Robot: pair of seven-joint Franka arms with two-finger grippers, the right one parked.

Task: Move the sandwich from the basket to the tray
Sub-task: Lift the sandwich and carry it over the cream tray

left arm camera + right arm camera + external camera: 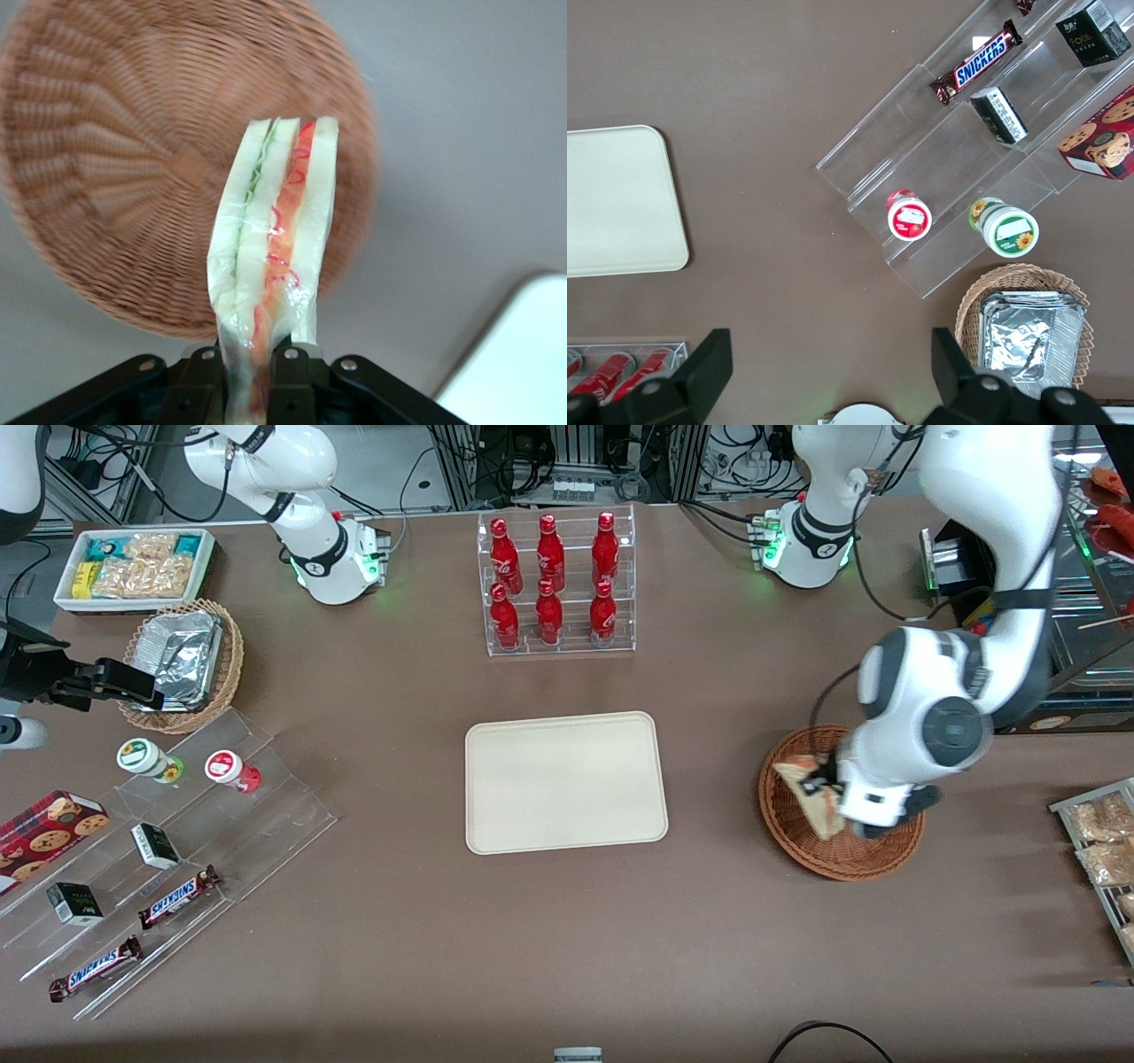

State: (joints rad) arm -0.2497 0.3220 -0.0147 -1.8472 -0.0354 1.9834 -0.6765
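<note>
gripper: your left arm's gripper (pixel 819 786) is up over the basket, toward the working arm's end of the table. Fingers (pixel 285 382) are clamped tight on the sandwich, one on each bread face, so that's a solid pinch.

sandwich: the sandwich (pixel 275 257) sits in the fingers with the cut edge facing the wrist camera. You can see white bread, a green layer and squiggly red-orange filling, all in clear wrap. From the front the sandwich (pixel 813 792) shows over the basket's bowl. Whether it's fully off the weave, can't tell you from here.

basket: the reddish-brown wicker basket (pixel 802 841) is on the table beside the tray, well apart from it. In the wrist view the basket (pixel 124 177) looks to have nothing else in it.

tray: the cream tray (pixel 565 781) lies flat mid-table with nothing on it. A corner of the tray (pixel 523 372) peeks into the wrist view too.

other stuff: rack of red bottles (pixel 555 583) sits farther from the front camera than the tray. Over at the parked arm's end you've got the foil-lined basket (pixel 186 662), a white bin of snacks (pixel 135 567) and a clear stepped shelf with Snickers bars (pixel 177 895).
</note>
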